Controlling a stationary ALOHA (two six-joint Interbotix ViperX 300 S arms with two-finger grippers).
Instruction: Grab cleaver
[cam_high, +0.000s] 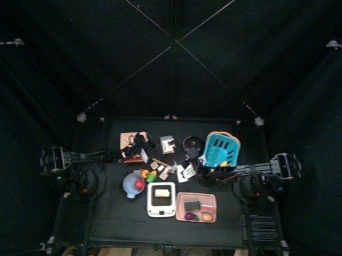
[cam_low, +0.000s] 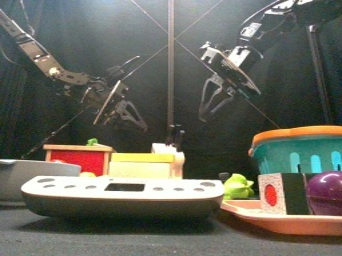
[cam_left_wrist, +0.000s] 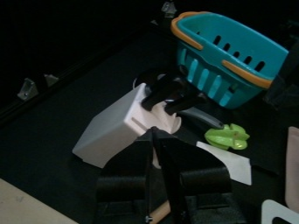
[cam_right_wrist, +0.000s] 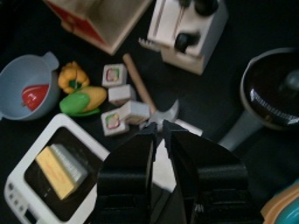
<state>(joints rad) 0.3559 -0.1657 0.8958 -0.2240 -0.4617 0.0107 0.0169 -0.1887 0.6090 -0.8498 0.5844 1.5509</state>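
Both arms hang in the air over the small table, and neither one holds anything. The left gripper (cam_low: 120, 112) has its two jaws spread apart. It is near the white knife block (cam_left_wrist: 117, 129), a little above it, and not touching it. The right gripper (cam_low: 218, 100) has its jaws spread apart too, and it hangs about as high, farther from the knife block.

The cleaver (cam_left_wrist: 176, 94) seems to be one of the black handles (cam_left_wrist: 152, 100) sticking out of the top of the knife block, but I cannot tell for sure which one. It is in the block, not in a gripper.

A teal basket (cam_left_wrist: 228, 51) with an orange rim sits just past the knife block. A green toy (cam_left_wrist: 230, 136) lies beside the block, near the basket. A black pan (cam_right_wrist: 274, 87) is next to the knife block. A blue bowl (cam_right_wrist: 30, 83) sits well away from it.
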